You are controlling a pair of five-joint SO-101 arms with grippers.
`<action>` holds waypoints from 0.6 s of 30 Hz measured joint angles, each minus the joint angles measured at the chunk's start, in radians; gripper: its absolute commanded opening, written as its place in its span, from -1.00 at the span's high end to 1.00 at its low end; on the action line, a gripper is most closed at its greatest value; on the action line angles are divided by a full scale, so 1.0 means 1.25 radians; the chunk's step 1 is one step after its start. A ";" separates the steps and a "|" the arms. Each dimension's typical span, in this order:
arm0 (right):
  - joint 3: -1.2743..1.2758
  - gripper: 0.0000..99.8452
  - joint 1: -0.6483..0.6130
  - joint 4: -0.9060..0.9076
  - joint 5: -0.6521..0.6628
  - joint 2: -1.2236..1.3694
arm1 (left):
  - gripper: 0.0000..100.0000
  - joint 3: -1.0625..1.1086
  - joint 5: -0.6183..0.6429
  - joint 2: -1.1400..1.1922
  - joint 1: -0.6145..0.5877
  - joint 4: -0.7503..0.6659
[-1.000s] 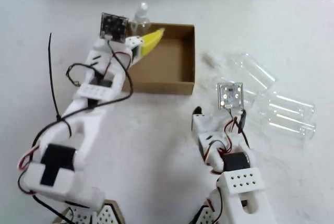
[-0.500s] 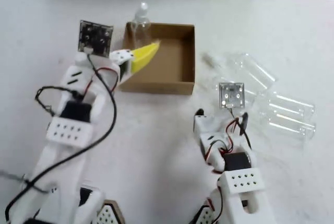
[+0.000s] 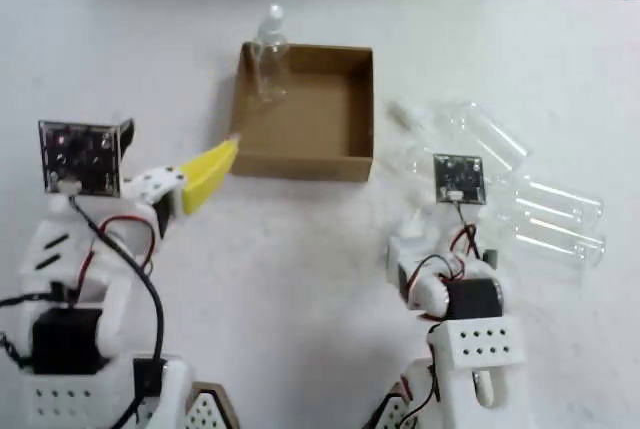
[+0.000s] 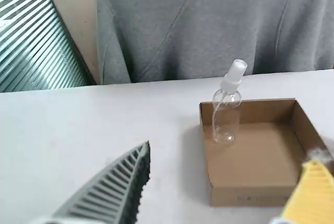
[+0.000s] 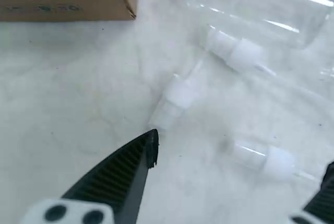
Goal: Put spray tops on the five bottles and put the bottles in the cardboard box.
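One capped bottle (image 4: pixel 227 114) stands in the cardboard box (image 4: pixel 261 156) just ahead of the left gripper's (image 4: pixel 229 155) wide-spread fingers, and loose spray tops (image 5: pixel 175 101), three perhaps, lie between and just past the right gripper's (image 5: pixel 240 153) open fingers.

White left arm (image 3: pixel 50 241), right arm (image 3: pixel 476 345) — black motors (image 3: pixel 66 335), red-black cables (image 3: pixel 152 294) — one yellow finger (image 3: pixel 205 174).
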 measured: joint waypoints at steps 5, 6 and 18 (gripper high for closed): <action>-0.056 0.11 0.157 0.028 0.198 0.000 | 0.15 0.010 0.000 -0.044 -0.056 0.155; -0.072 0.11 0.199 0.033 0.250 0.000 | 0.15 0.028 0.000 -0.055 -0.056 0.171; -0.320 0.27 0.566 0.136 0.809 0.000 | 0.19 0.362 -0.032 -0.045 0.042 0.081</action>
